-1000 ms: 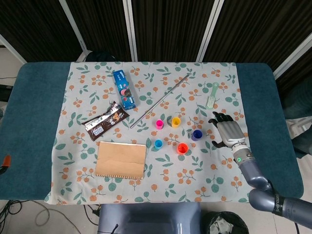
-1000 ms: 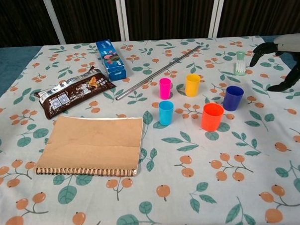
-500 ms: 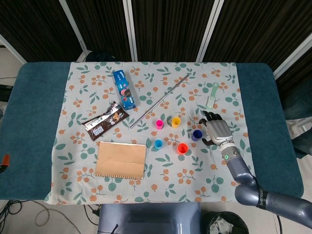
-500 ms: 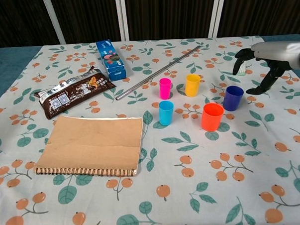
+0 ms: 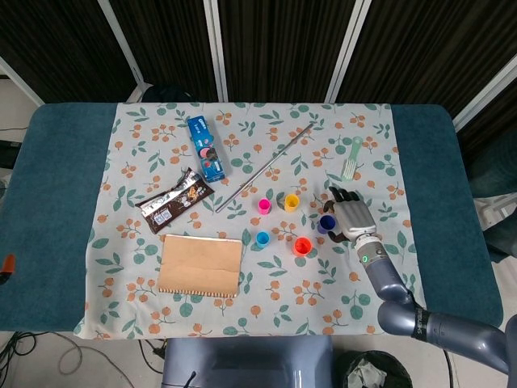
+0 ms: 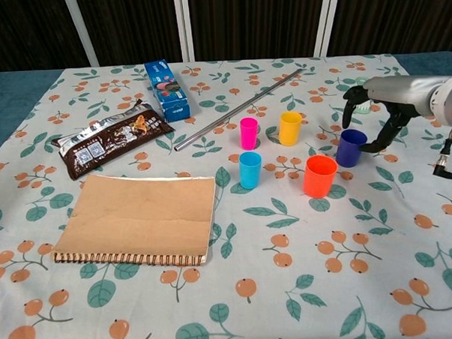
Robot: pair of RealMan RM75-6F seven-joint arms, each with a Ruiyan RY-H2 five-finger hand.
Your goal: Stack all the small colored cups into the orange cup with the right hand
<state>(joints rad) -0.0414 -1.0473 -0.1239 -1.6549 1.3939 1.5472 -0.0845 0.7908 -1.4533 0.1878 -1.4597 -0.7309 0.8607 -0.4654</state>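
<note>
The right hand [image 5: 349,217] [image 6: 375,105] is over the cloth [image 5: 339,315] [image 6: 351,284] with its fingers [image 6: 348,102] spread and arched, holding nothing. It stands directly at the purple cup [image 5: 326,223] [image 6: 352,147]: in the chest view the fingers curve down on the far side of the cup and the thumb reaches down on its other side, so the cup sits under the open span of the hand. Whether any fingertip touches the cup cannot be told.

The orange cup [image 5: 302,246] [image 6: 319,175] stands upright just beside the purple cup, on the nearer, inner side of the hand, apart from it. The yellow cup [image 5: 292,202] [image 6: 289,128] stands further inward and a little further from the robot than the hand. The pink cup [image 5: 264,205] [image 6: 248,132] is next beyond the yellow one, and the blue cup [image 5: 262,238] [image 6: 250,169] is well inward, nearer the robot. All five cups stand singly, mouths up, none nested.

A toothbrush [image 5: 350,158] [image 6: 364,108] lies just beyond the hand's fingertips, partly hidden by them in the chest view. A metal rod [image 5: 264,168] [image 6: 238,110] lies diagonally beyond the cups. Far inward from the hand lie a blue box [image 5: 206,147] [image 6: 167,89], a snack bar [image 5: 176,200] [image 6: 112,137] and a notebook [image 5: 200,264] [image 6: 138,218].

The left hand is just at the left edge of the head view and not in the chest view.
</note>
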